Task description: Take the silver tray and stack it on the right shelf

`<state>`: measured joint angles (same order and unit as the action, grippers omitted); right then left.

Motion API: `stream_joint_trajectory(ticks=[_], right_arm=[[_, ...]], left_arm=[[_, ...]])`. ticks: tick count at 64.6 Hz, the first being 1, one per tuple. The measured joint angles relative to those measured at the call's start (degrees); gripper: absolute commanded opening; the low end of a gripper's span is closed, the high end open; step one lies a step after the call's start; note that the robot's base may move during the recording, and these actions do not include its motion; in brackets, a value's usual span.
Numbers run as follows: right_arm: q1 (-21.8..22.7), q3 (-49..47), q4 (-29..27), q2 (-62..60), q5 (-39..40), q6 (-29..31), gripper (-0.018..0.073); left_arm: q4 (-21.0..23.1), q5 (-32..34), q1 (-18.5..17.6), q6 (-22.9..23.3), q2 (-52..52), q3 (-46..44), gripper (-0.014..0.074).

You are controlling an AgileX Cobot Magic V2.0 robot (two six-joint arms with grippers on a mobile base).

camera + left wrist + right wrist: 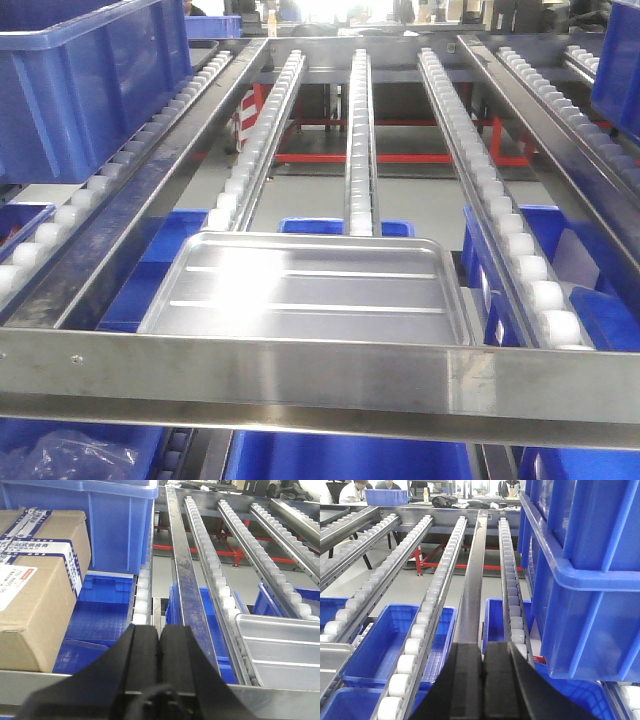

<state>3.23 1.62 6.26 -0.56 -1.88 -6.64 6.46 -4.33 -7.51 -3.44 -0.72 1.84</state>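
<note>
My left gripper has its two black fingers pressed together with nothing between them, and my right gripper is closed the same way, also holding nothing. Both hang just in front of the front rail of the right shelf. The silver tray lies flat just behind this rail, on the white roller lanes, with its near rim almost at the rail. Its base is bare and very shiny, and the two long ribs show clearly. Under the rail several blue bins stand on a lower level. One at the left end holds a clear plastic bag, and another, open one shows only its own floor. Behind the rail on the far left a closed cardboard box with printed labels stands beside a tall blue crate. Behind the rail on the far right there is another big blue crate. I cannot see inside either crate.
</note>
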Motion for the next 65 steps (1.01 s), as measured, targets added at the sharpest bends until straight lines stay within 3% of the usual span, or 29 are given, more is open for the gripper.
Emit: stream_joint_trajectory(ticks=[42,57,65], right_arm=[[0.0,0.0,0.0,0.0,0.26,0.0,0.0057],[0.0,-0.84,0.0,0.0,8.66,0.0,0.0057],[0.0,-7.47,0.0,0.0,7.87,0.0,0.0057]], left_arm=[[0.0,0.36,0.0,0.0,0.0,0.0,-0.0101],[0.49,10.11,0.0,0.0,0.0,-0.13,-0.01],[1.28,9.79,0.0,0.0,0.29,-5.69,-0.01]])
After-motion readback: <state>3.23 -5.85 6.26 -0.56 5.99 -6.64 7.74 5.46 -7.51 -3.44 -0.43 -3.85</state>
